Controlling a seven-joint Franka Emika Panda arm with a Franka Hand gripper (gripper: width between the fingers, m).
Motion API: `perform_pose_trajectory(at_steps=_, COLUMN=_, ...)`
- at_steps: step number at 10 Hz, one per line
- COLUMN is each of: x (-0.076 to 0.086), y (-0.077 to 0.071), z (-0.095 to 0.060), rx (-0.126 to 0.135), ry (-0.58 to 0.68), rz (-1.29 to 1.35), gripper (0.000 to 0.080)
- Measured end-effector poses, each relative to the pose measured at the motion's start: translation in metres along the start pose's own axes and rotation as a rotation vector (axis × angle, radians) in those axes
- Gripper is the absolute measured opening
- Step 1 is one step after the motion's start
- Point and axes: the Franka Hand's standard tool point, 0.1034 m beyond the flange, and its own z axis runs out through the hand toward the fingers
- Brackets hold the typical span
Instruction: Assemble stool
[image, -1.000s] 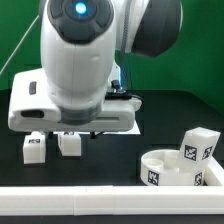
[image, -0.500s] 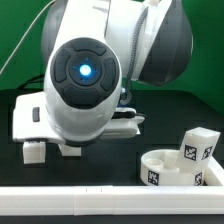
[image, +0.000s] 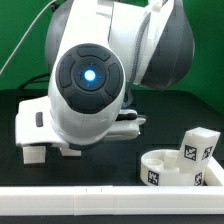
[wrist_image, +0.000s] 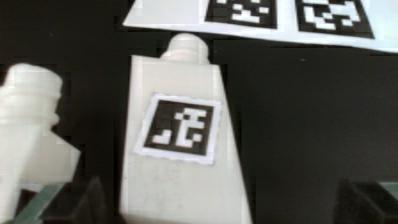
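Observation:
In the wrist view a white stool leg (wrist_image: 178, 130) with a square tag lies lengthwise on the black table. Its near end reaches in between my gripper's (wrist_image: 222, 205) open jaws. The fingers (wrist_image: 71, 205) stand wide on either side and clear of it. A second leg (wrist_image: 32, 120) lies just beside it. In the exterior view the arm's bulky wrist hides the gripper, and two legs (image: 33, 153) (image: 68, 152) peek out below it. The round seat (image: 180, 165) sits at the exterior view's right, with another tagged leg (image: 200, 145) standing at it.
The marker board (wrist_image: 267, 15) lies just past the leg's pointed end. A long white rail (image: 100, 205) runs along the table's front edge. A green backdrop stands behind the black table.
The arm has swung and come down over the two legs at the exterior view's left, now covering more of them. The jaws have stayed open.

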Motion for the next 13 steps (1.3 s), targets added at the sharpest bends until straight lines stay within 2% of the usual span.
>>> perform_pose_trajectory(at_steps=5, x=0.004, y=0.002, z=0.015, rx=0.001, ry=0.0, rz=0.003, gripper=0.0649)
perform_pose_trajectory(at_steps=8, x=0.005, y=0.003, z=0.016, rx=-0.001, ry=0.007, rz=0.003, gripper=0.0649)
perform_pose_trajectory(at_steps=10, x=0.006, y=0.002, z=0.016, rx=-0.002, ry=0.008, rz=0.002, gripper=0.0385)
perform_pose_trajectory(at_steps=11, x=0.006, y=0.002, z=0.015, rx=-0.002, ry=0.008, rz=0.002, gripper=0.0385)
perform_pose_trajectory(at_steps=12, x=0.006, y=0.002, z=0.014, rx=-0.002, ry=0.01, rz=0.002, gripper=0.0325)
perform_pose_trajectory(at_steps=13, x=0.006, y=0.002, z=0.014, rx=-0.002, ry=0.011, rz=0.002, gripper=0.0325)
